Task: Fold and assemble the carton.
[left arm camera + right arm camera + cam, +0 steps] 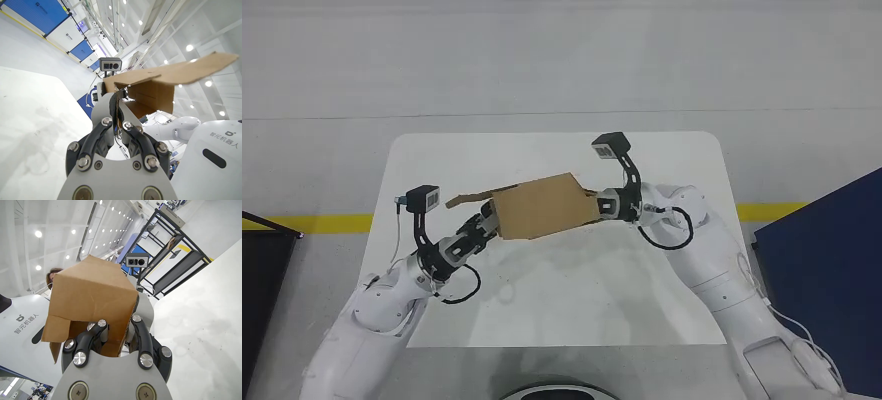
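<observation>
A brown cardboard carton [540, 207] is held in the air above the middle of the white table [662, 290], between both arms. My left gripper [485, 228] is shut on a cardboard panel edge at the carton's left end; in the left wrist view the left gripper [116, 106] pinches that thin edge, with an open flap [181, 72] spread above. My right gripper [602, 207] is shut on the carton's right wall. In the right wrist view the right gripper [130, 313] clamps the corrugated wall of the carton [90, 294], whose end is open with a loose flap [55, 330].
The white table has rounded far corners and bare surface in front of the carton. A yellow floor line [312, 222] runs behind the table. A dark blue panel [832, 270] stands to the right, and a black frame [262, 240] to the left.
</observation>
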Controlling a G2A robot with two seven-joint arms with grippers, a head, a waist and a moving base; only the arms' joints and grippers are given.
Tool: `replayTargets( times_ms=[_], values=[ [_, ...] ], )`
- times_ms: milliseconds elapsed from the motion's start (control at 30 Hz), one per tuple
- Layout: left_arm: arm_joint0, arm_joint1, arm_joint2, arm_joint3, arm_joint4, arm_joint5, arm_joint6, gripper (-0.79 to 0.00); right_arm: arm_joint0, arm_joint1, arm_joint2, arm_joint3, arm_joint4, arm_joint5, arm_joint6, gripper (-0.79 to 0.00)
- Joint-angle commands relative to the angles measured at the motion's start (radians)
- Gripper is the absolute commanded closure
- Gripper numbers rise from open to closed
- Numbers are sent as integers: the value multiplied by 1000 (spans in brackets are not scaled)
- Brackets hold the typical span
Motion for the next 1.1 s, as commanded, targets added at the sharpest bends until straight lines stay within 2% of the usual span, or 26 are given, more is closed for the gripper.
replayTargets(
  times_ms=[0,67,100,133,167,267,367,500,567,633,733,833,933,1067],
  values=[
    [1,0,-3,-3,8,4,3,-329,-4,2,4,-6,13,0,0,0],
    [2,0,-6,-7,13,6,5,-388,-9,3,6,-13,24,1,1,0],
    [2,0,-7,-9,18,6,4,-471,-11,4,6,-17,32,3,3,0],
    [2,0,-9,-10,23,8,6,-671,-14,5,6,-18,42,4,4,0],
    [4,0,-10,-12,25,11,10,-785,-15,5,6,-17,51,5,5,0],
    [4,0,-20,-16,56,22,26,-785,-14,4,2,-5,83,13,13,0],
    [11,2,-63,-31,169,41,81,-785,-8,2,1,29,96,4,1,0],
    [59,10,-187,-99,402,51,212,-785,-2,-1,17,74,74,-13,-83,0],
    [98,14,-263,-164,533,4,274,-785,-5,-2,26,90,75,9,-128,0],
    [142,18,-328,-237,696,-91,325,-785,-7,-2,34,98,61,28,-173,0],
    [193,19,-386,-320,904,-205,389,-785,-11,-1,41,104,43,57,-204,0],
    [221,13,-374,-351,1026,-222,464,-785,-11,-1,38,95,3,99,-225,0],
    [210,8,-318,-348,1078,-228,504,-785,-15,0,31,77,-30,131,-223,0],
    [157,5,-251,-325,1099,-193,481,-708,-31,2,28,50,-63,142,-228,0]
  ],
)
